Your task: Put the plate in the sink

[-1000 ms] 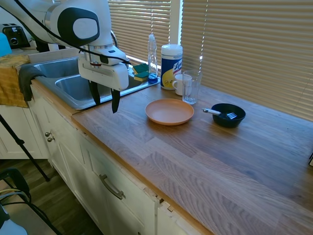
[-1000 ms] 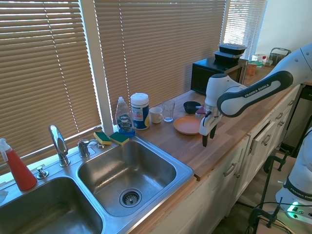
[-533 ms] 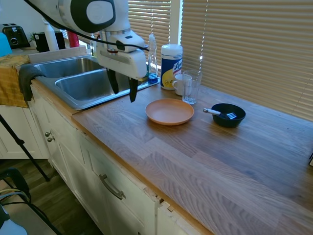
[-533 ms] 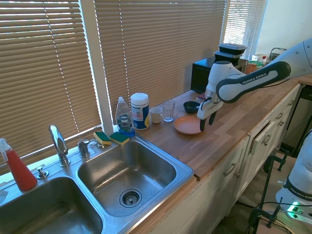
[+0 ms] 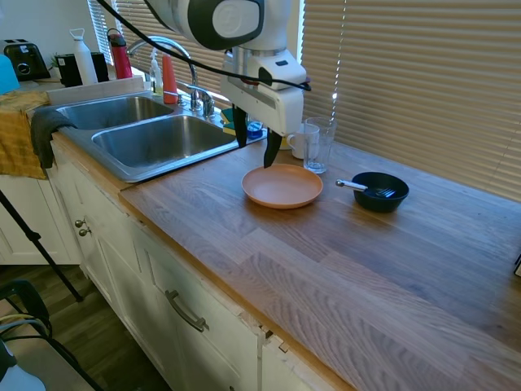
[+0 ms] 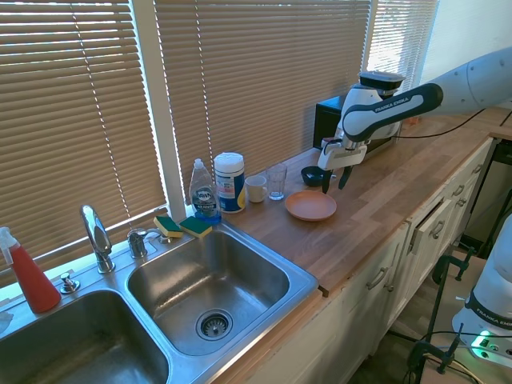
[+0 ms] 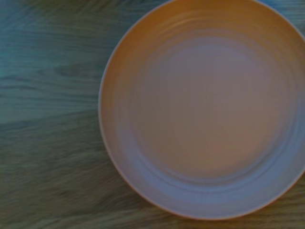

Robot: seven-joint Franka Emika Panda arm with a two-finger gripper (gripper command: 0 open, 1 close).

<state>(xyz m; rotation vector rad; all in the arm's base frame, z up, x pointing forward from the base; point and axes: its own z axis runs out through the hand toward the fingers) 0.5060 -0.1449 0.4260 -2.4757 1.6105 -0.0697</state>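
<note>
Item: round, shallow peach-orange plastic plate (image 5: 282,186) — lies flat on the wooden countertop (image 5: 342,261), near the stainless steel double-basin sink (image 5: 138,140) but not in it, empty. Two-finger gripper (image 5: 255,147) of the white arm — hovers well above the plate, fingers spread, holding nothing. Neighbours: clear drinking glass (image 5: 319,145) and white mug (image 5: 299,139) just behind the plate; small black bowl with a utensil (image 5: 378,191) beside it. Risks, judged: the low, thin rim offers little purchase, so a shallow pinch could slip or tip the plate; a wide swing might knock the glass.
</note>
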